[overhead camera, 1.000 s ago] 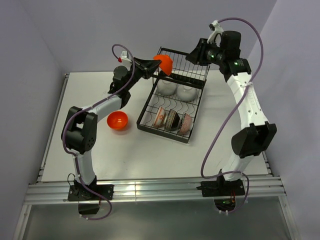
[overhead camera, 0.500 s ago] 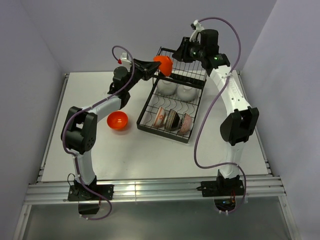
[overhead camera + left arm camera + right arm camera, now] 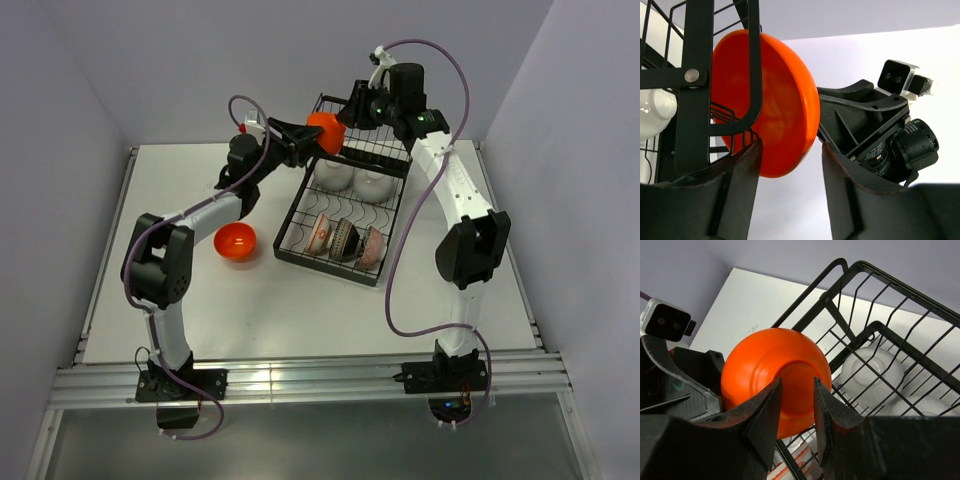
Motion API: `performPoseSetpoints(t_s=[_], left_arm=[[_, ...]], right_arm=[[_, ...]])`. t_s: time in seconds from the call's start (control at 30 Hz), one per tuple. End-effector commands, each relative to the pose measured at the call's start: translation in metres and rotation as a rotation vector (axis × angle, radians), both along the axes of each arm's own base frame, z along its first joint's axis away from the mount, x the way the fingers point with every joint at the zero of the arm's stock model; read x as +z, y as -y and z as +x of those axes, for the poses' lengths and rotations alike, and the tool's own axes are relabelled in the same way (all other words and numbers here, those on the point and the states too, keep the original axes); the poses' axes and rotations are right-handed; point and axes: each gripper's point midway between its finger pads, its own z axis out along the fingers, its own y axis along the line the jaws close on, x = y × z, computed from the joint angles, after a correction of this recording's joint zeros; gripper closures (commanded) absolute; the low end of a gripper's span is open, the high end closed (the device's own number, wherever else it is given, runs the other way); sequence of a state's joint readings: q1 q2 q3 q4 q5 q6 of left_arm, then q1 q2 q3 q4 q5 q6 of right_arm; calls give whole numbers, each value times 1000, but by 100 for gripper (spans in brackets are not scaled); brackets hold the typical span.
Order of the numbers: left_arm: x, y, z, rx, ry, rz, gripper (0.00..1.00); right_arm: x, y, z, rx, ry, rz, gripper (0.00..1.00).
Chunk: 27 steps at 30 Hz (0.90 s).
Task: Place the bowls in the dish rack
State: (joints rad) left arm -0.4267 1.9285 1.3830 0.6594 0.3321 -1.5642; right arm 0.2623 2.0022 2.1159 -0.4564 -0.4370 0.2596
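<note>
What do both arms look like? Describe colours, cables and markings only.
Left arm and right arm: white links, black joints, a purple cable looped along each. Green lights glow near the right wrist. Left gripper and right gripper are black.

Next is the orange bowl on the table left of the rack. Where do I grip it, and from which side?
Grip the orange bowl by its rim, from straight above, one finger inside the wall and one outside. It sits upright, mouth up, so the thin rim is exposed; its rounded outside would likely slip. Choose the rim's left part, away from the dish rack.
</note>
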Motion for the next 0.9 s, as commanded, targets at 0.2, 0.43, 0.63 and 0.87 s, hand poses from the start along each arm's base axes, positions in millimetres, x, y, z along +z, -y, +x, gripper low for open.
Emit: performPoseSetpoints(t_s=[0.2,0.43,0.63,0.87], left_arm=[[9,-13,-8,1,-9,56,36],[11,-30,-17,21,0,88,33],[15,-47,-24,30,51,144,33],[22,-65,-36,0,117,220,32]], right_arm=[[31,-6,-3,25,96,3,61],[45,-1,-9,13,124,-9,56],[65,14,-21,-21,186,-58,25],[78,16,-36,38,238,-102,7]])
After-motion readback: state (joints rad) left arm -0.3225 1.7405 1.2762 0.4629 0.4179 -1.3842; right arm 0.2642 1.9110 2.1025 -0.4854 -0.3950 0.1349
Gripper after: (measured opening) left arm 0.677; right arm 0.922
